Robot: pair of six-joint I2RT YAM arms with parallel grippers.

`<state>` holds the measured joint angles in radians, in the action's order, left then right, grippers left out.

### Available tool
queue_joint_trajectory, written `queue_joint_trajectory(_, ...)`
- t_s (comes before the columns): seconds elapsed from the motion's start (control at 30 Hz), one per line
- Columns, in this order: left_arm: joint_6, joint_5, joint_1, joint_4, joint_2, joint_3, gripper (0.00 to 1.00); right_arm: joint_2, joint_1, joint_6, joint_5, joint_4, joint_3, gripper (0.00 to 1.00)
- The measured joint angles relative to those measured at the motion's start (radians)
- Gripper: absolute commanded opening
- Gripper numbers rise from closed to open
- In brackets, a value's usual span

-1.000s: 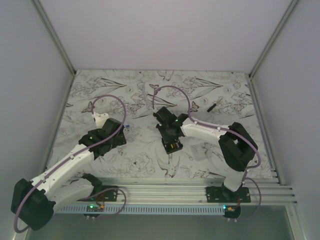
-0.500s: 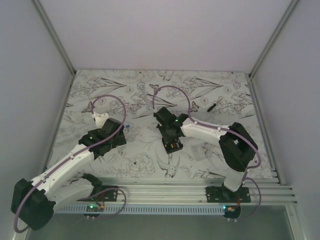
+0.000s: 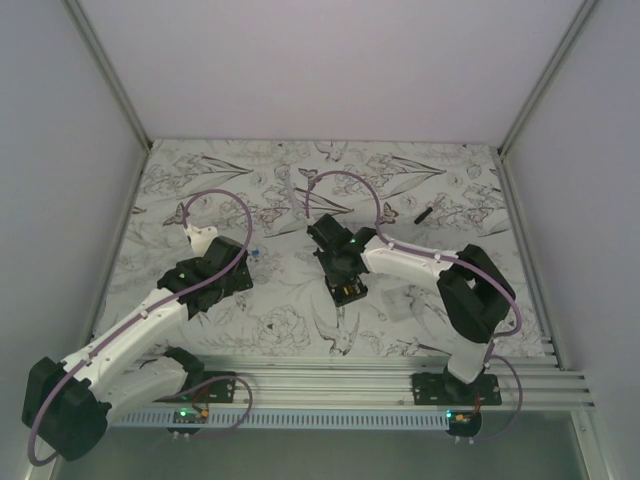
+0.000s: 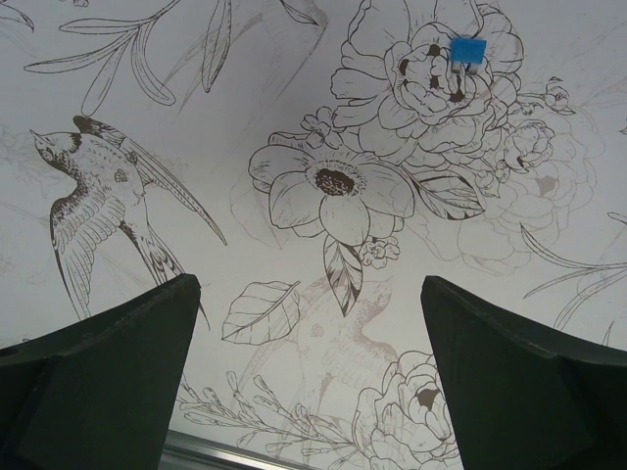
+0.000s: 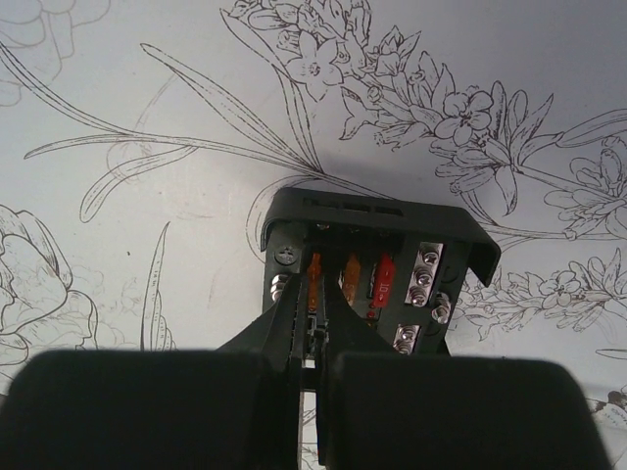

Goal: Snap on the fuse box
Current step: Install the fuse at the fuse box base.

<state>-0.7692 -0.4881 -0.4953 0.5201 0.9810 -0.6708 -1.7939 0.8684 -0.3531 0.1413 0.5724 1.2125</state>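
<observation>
The fuse box (image 5: 372,217) is a small black square box lying open on the flower-print table, with two orange fuses and a red fuse (image 5: 383,282) standing beside silver screw terminals. My right gripper (image 5: 315,299) reaches into it from the near side, its fingers pinched together on the leftmost orange fuse (image 5: 314,272). From above, the fuse box (image 3: 349,291) peeks out under the right gripper (image 3: 343,280) at mid-table. My left gripper (image 4: 306,284) hovers open over bare printed table with nothing between its fingers; the top view shows the left gripper (image 3: 238,272) to the box's left.
A short black stick (image 3: 422,213) lies at the back right. A small blue fuse with two metal prongs sits ahead of the left gripper. The metal rail (image 3: 400,375) runs along the near edge, and white walls enclose the table.
The right gripper's fingers have closed the last bit onto the orange fuse. Both arms otherwise stay where they were.
</observation>
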Motion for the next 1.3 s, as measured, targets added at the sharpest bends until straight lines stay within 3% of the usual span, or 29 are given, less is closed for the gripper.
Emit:
queue_joint_trajectory(0.67,0.000,0.000,0.000,0.000,0.000,0.000,1.00,-0.056,-0.054,0.002,-0.065,0.007,0.052,0.00)
queue_joint_trajectory(1.1,0.000,0.000,0.000,0.000,0.000,0.000,1.00,0.021,-0.055,0.013,-0.064,-0.093,-0.058,0.01)
queue_joint_trajectory(1.3,0.000,0.003,0.000,0.001,0.000,0.000,1.00,0.032,-0.048,0.026,-0.055,-0.076,-0.063,0.15)
